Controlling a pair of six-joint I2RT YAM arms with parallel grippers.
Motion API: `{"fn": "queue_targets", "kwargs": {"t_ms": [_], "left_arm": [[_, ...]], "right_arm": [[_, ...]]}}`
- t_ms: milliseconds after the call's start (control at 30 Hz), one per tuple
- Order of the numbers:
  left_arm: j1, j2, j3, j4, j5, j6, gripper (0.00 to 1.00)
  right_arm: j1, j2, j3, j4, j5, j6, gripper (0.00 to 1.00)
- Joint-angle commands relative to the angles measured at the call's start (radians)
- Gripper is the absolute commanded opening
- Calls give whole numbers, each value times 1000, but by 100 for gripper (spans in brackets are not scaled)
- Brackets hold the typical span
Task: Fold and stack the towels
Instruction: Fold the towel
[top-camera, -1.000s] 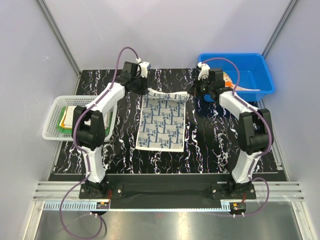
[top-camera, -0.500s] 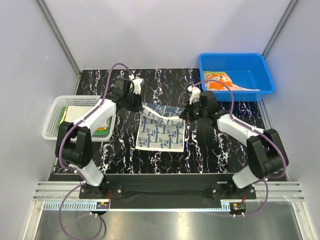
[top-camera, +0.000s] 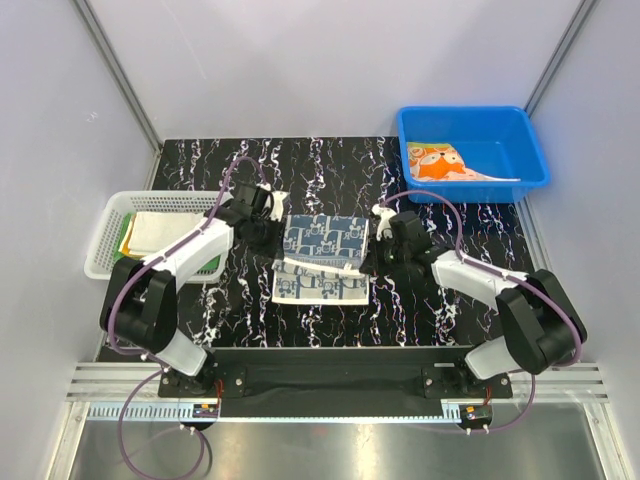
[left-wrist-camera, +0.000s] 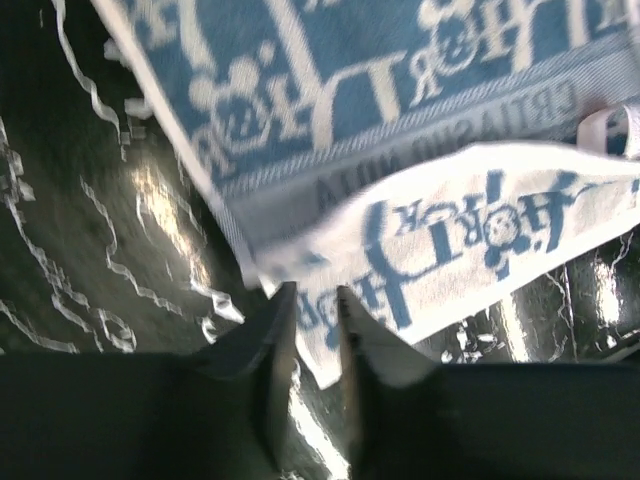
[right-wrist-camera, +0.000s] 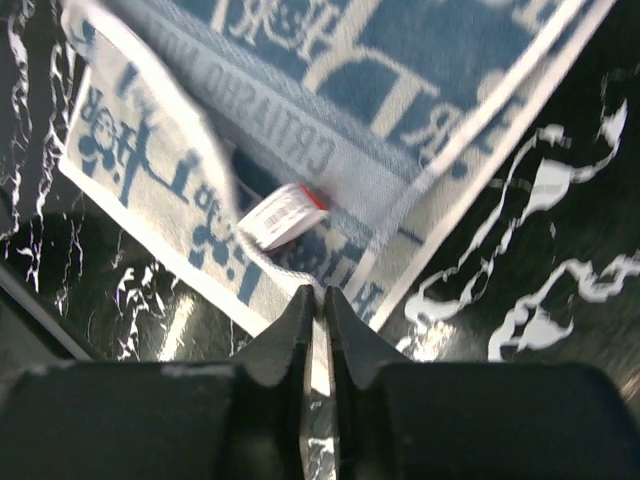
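Navy-and-white patterned towel (top-camera: 322, 258) lies in the middle of the black marbled surface (top-camera: 250, 310), its far part folded over toward the near edge, so the darker blue side is on top, a paler strip with blue figures shows below it, and a small white label (right-wrist-camera: 283, 213) pokes out at the right. The left hand (left-wrist-camera: 312, 310) is at the towel's left edge, fingers a little apart with the pale corner beyond their tips; the right hand (right-wrist-camera: 320, 300) is at the right edge, fingers almost together, and whether they pinch cloth I cannot tell. Folded towels (top-camera: 160, 232) lie in the white basket (top-camera: 100, 262) on the left, and the fox-face towel (top-camera: 440, 162) is in the blue bin (top-camera: 530, 150) at the far right.
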Motion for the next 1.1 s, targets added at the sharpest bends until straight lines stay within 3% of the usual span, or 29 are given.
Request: {"fn": "queue_targets", "kwargs": {"t_ms": [0, 67, 167, 433, 600, 1067], "left_arm": [[-4, -87, -23, -72, -69, -64, 30], [-19, -103, -31, -92, -90, -83, 33], [-27, -139, -34, -81, -119, -129, 40], [-29, -19, -3, -33, -191, -201, 45], [-30, 10, -34, -4, -167, -229, 45], [-41, -11, -156, 53, -170, -282, 43]], "right_arm": [[15, -63, -32, -61, 17, 48, 16], [15, -80, -46, -78, -3, 65, 26], [15, -86, -38, -126, -3, 85, 33], [17, -8, 51, -164, 120, 310, 34], [24, 43, 71, -232, 166, 478, 36], [44, 109, 51, -132, 201, 433, 34]]}}
